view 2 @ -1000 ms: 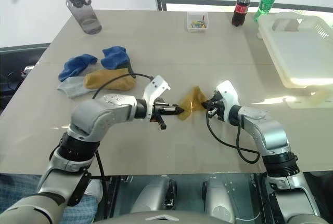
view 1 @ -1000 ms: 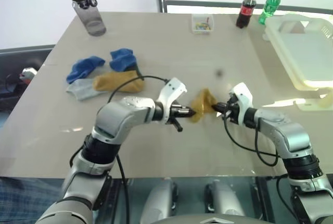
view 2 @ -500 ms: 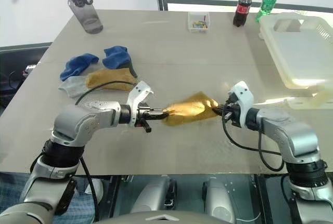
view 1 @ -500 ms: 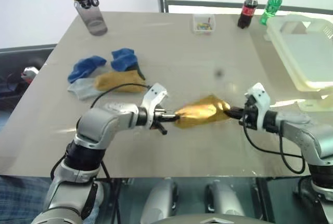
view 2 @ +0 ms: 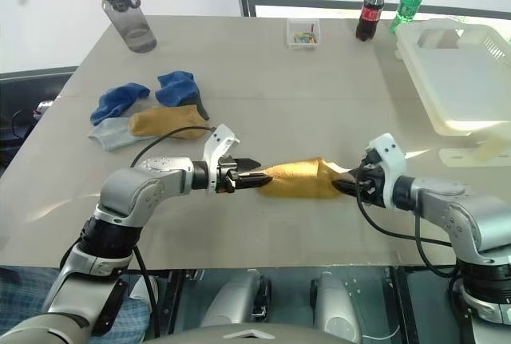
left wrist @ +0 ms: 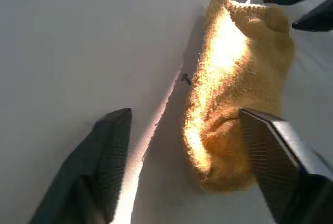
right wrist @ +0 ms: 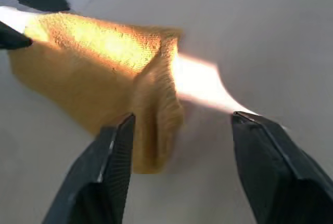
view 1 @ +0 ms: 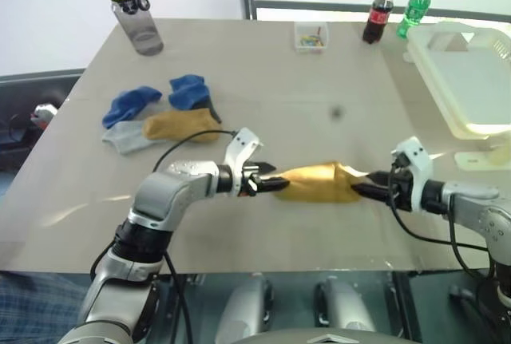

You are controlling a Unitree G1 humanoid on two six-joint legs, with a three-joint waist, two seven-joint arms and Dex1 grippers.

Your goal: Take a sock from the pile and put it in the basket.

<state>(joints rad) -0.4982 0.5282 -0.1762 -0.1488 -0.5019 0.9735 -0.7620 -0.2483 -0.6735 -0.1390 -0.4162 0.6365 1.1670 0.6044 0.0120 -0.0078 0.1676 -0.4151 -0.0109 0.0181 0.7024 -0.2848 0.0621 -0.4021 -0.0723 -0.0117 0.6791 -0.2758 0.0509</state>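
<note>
Mustard sock [view 1: 319,183] flat between open left claw [view 1: 270,183], right claw [view 1: 369,191]

Little lettering can be read here. On the grey water bottle [view 1: 132,11] at the table's [view 1: 263,81] far left corner, a yellow word runs across the black lid, too small to make out. The red label on the cola bottle [view 1: 378,13] at the far edge is likewise unreadable.

Bright daylight from the upper right, blowing out the translucent-white plastic tub [view 1: 471,81], streaking glare across the grey tabletop [view 1: 263,88] and the mustard-yellow knitted sock [left wrist: 229,94], black fingers [right wrist: 99,177] softly blurred at lower edges.
</note>
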